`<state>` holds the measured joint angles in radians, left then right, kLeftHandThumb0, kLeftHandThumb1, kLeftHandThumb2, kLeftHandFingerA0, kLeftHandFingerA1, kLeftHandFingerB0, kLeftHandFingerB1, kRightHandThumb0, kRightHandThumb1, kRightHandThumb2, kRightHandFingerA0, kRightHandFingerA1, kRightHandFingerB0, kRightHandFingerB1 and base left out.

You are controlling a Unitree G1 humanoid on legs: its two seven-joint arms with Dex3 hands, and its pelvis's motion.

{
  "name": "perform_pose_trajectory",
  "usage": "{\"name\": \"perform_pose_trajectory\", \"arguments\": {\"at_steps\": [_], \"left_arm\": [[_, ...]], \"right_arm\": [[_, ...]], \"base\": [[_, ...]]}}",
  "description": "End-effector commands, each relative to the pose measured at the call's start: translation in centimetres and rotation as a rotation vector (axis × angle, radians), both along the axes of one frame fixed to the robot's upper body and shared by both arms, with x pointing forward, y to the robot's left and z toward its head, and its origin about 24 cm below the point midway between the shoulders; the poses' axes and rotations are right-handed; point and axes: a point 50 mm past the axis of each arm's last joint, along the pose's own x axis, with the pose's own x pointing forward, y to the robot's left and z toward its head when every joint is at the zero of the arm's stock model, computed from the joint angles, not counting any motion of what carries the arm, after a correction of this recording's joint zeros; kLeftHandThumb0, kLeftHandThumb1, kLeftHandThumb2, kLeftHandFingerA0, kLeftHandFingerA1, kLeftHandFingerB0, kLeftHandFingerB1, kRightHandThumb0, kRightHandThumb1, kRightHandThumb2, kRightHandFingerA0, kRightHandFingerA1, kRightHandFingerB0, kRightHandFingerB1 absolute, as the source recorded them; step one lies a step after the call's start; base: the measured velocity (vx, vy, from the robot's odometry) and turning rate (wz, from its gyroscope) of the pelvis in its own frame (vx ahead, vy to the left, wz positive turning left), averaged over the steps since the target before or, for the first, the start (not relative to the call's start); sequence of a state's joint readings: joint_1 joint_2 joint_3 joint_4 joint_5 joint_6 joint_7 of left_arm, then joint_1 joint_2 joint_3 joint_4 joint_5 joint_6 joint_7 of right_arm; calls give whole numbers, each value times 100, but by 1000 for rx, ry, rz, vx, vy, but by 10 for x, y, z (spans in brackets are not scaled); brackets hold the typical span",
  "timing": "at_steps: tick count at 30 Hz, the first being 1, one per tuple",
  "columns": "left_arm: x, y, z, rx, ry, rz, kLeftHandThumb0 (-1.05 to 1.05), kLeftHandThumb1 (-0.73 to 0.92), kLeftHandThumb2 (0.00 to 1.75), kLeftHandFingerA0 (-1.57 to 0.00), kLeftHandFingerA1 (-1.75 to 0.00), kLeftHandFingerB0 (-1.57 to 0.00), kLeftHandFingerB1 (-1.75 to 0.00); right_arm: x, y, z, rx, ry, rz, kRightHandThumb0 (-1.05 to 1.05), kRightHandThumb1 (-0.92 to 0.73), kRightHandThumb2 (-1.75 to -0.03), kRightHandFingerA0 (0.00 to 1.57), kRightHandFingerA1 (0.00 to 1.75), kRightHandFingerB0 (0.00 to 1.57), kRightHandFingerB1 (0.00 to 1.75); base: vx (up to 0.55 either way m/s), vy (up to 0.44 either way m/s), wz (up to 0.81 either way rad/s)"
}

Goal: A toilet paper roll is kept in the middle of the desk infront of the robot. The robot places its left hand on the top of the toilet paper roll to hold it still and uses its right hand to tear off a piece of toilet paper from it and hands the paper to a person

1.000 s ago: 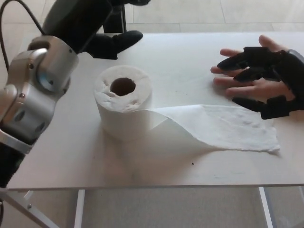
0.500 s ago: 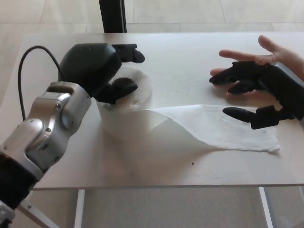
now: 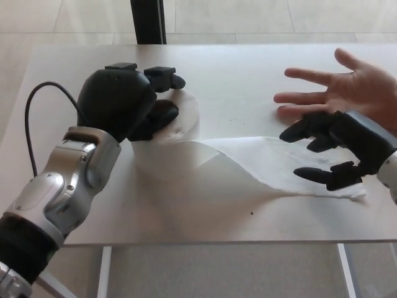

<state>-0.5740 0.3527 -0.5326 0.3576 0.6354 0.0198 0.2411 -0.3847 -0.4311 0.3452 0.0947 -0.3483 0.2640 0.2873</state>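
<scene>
Head view: mid-desk (image 3: 248,87), the left hand (image 3: 127,105) rests fingers level atop the roll (image 3: 177,146), gripping nothing. Right hand (image 3: 338,152) hovers spread over the sheet (image 3: 267,164), before a person's palm (image 3: 353,90). Pinch near the roll, then pull sharply.

The left hand (image 3: 127,102) is a bulky black shell, rounded and matte, with blocky, round-tipped fingers (image 3: 162,76). Behind the fingers sits a silver forearm (image 3: 65,186) built of curved metallic segments (a round disc shows on its side), ending in a black sleeve (image 3: 22,248) farthest from the fingers. A thin black cable (image 3: 34,118) loops out beside the wrist. The right hand (image 3: 338,149) is black too, with thick jointed fingers and a pale grey wrist (image 3: 389,177) behind them
</scene>
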Motion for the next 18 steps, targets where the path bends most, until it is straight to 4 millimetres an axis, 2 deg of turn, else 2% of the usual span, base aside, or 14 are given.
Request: {"name": "perform_pose_trajectory", "arguments": {"at_steps": [1, 3, 4, 5, 8, 9, 10, 11, 12, 13, 14, 18], "left_arm": [[0, 0, -7, 23, -39, 4, -47, 74, 62, -57, -54, -63, -48], [-2, -1, -9, 19, -52, -2, -48, 74, 62, -57, -55, -64, -49], [-2, -1, -9, 16, -54, -3, -48, 74, 62, -58, -56, -64, -49], [-2, -3, -9, 14, -59, -6, -48, 74, 62, -57, -56, -63, -48], [-1, -5, -8, 13, -59, -5, -47, 74, 62, -57, -54, -63, -47], [-1, -8, -9, 14, -55, -7, -45, 73, 62, -55, -55, -63, -47], [-1, -9, -9, 16, -58, -9, -45, 74, 62, -56, -56, -63, -48], [-1, -10, -10, 22, -59, -9, -43, 74, 62, -57, -54, -64, -47], [-1, -10, -10, 27, -54, -8, -43, 74, 63, -56, -54, -60, -46], [-1, -11, -10, 31, -47, -8, -43, 74, 63, -56, -54, -60, -46], [-1, -11, -11, 33, -49, -9, -41, 73, 63, -58, -53, -61, -45], [-1, -12, -13, 30, -65, -9, -40, 74, 63, -59, -52, -63, -46]], "right_arm": [[5, 0, -7, -230, 49, -69, -58, -58, -58, 7, 48, 28, 32], [4, 3, -11, -265, 45, -59, -57, -56, -57, 6, 48, 28, 33], [4, 4, -12, -267, 45, -61, -61, -41, -77, 3, 43, 19, 45], [4, 7, -15, -266, 46, -69, -67, -41, -77, 0, 26, 15, 44], [5, 11, -19, -263, 45, -77, -67, -41, -78, 0, 24, 13, 43], [6, 16, -21, -282, 46, -78, -73, -42, -74, 0, 9, 12, 34], [6, 19, -20, -306, 47, -69, -81, -45, -75, 0, 3, 15, 27], [5, 24, -21, -325, 22, -59, -82, -50, -80, 0, 2, 15, 21], [6, 27, -21, -339, 10, -54, -72, -41, -66, 0, 0, 6, 24], [6, 29, -21, -347, 9, -52, -72, -41, -66, 0, 0, 6, 24], [6, 33, -21, -347, 9, -45, -79, -44, -82, 0, 18, 0, 9], [5, 45, -23, -359, -4, -18, -81, -44, -83, 0, 17, 0, 6]], "base": [[0, 0, 0], [0, 0, 0], [0, 0, 0], [0, 0, 0], [0, 0, 0], [0, 0, 0], [0, 0, 0], [0, 0, 0], [0, 0, 0], [0, 0, 0], [0, 0, 0], [0, 0, 0]]}}
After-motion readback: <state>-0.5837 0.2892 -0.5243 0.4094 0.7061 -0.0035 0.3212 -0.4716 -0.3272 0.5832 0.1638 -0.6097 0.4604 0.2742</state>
